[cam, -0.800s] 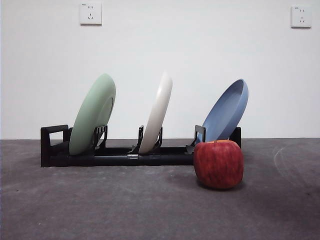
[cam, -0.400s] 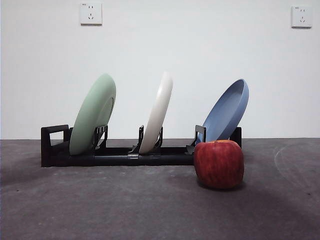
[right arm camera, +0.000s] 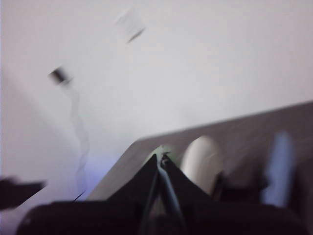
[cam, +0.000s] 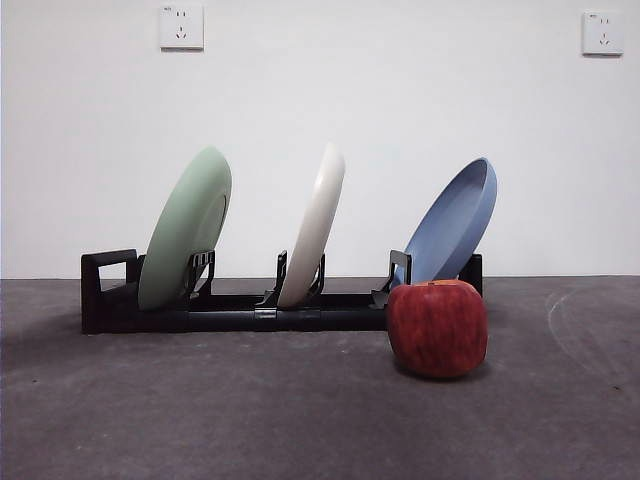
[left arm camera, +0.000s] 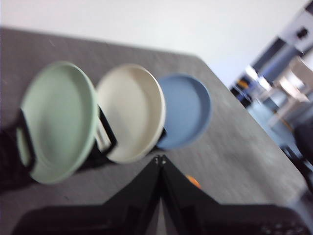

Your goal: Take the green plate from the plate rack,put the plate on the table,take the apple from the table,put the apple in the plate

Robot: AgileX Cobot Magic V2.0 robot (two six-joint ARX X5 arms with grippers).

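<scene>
The green plate (cam: 186, 228) leans upright in the left slot of the black plate rack (cam: 110, 292); the left wrist view shows the green plate (left arm camera: 57, 120) too. A red apple (cam: 437, 327) rests on the grey table (cam: 300, 410) in front of the rack's right end. In the left wrist view only an orange sliver of the apple (left arm camera: 193, 181) peeks past the jaws. My left gripper (left arm camera: 159, 160) is shut and empty, high above and short of the plates. My right gripper (right arm camera: 161, 159) is shut too, far from the rack, with a bit of the green plate (right arm camera: 157, 150) behind its tips.
A cream-white plate (cam: 315, 228) stands in the rack's middle slot and a blue plate (cam: 452, 222) leans at its right end, just behind the apple. A white wall with two sockets (cam: 181, 27) closes the back.
</scene>
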